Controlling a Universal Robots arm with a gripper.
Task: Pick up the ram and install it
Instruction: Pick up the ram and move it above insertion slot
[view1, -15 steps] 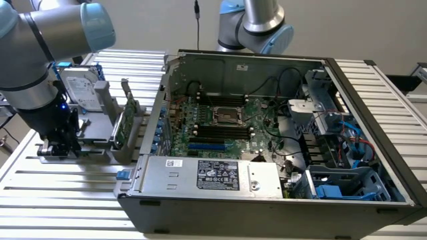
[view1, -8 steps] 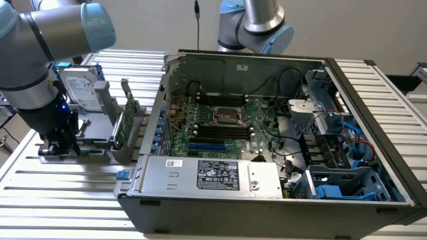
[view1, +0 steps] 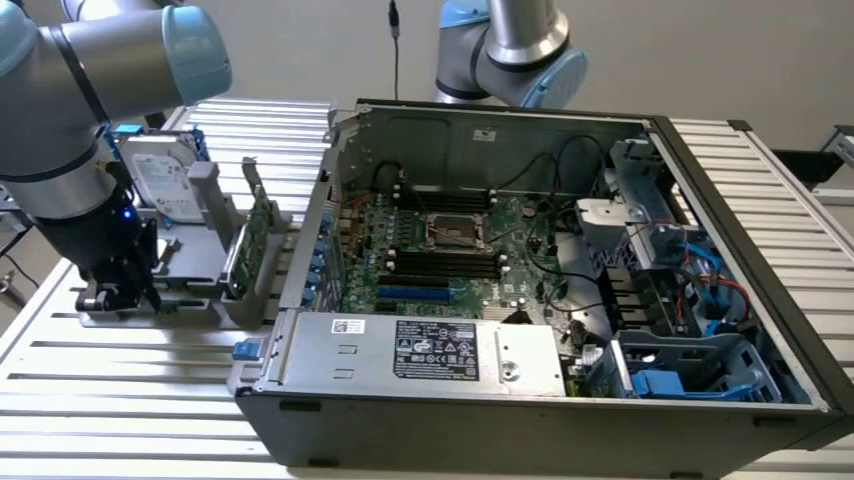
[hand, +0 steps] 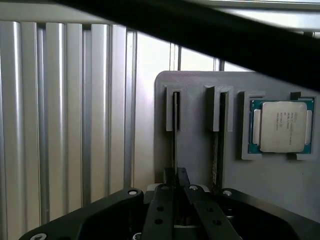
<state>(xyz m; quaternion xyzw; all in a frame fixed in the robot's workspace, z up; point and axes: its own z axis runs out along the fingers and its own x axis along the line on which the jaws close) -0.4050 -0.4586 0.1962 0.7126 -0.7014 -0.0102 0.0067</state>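
In the wrist view the ram (hand: 175, 125) stands on edge in a slot of a grey holder (hand: 196, 150), seen as a thin dark strip. My gripper (hand: 176, 176) is down over its near end, and the black fingers (hand: 162, 205) are pressed together on the strip. A second stick (hand: 218, 140) stands in the neighbouring slot, untouched. In the exterior view my gripper (view1: 114, 296) is low over the holder (view1: 187, 300) at the exterior view's left, beside the open computer case (view1: 534, 420). The motherboard's black memory slots (view1: 441, 265) lie inside the case.
A processor chip (hand: 280, 125) sits in a recess of the holder. A green expansion card (view1: 254, 250) stands upright between me and the case, and a hard drive stands behind my gripper. A grey power supply (view1: 427, 350) fills the case's front left. Another arm (view1: 514, 50) stands behind.
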